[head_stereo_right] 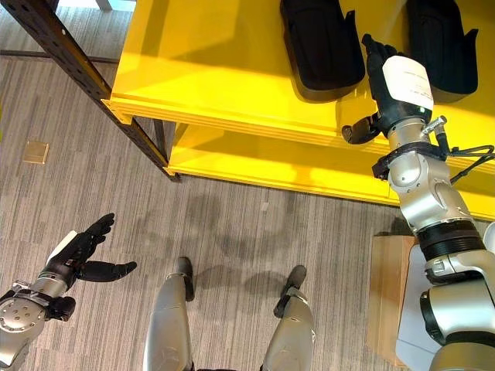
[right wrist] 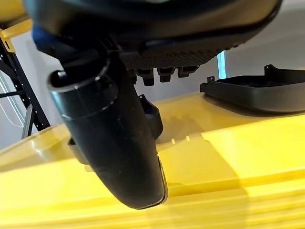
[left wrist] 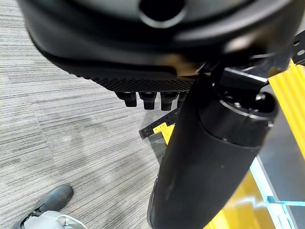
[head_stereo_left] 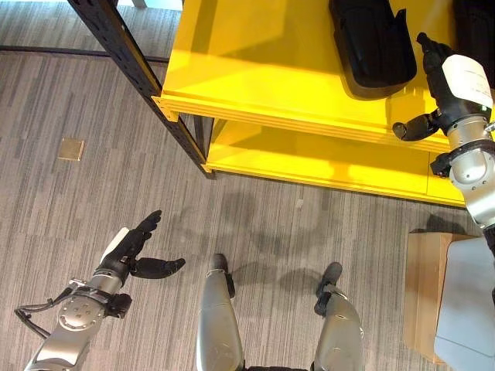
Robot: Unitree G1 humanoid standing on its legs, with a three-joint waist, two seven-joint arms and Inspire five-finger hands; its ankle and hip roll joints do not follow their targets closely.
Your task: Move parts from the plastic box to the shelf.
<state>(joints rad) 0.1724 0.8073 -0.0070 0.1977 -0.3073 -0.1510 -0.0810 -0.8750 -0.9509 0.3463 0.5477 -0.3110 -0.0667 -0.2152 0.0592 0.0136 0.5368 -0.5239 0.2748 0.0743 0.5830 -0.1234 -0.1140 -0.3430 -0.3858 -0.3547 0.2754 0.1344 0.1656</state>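
- Right hand (head_stereo_right: pixel 387 73) hangs over the yellow shelf (head_stereo_right: pixel 224 69), fingers straight and spread, holding nothing.
- Two black parts lie on the shelf, long axes running away from the robot: one part (head_stereo_right: pixel 321 42) just to the hand's left, the other part (head_stereo_right: pixel 441 46) just to its right.
- Left hand (head_stereo_right: pixel 81 255) hangs low over the floor, fingers relaxed and empty, well apart from both.

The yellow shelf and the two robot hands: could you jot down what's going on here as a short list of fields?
shelf: yellow shelf, two tiers, dark upright post at its corner
parts on shelf: two black parts, one left of the right hand, the other right of it
right hand: right hand open, empty, above the shelf's top tier between the parts
left hand: left hand open, empty, low over the floor
floor: grey carpet
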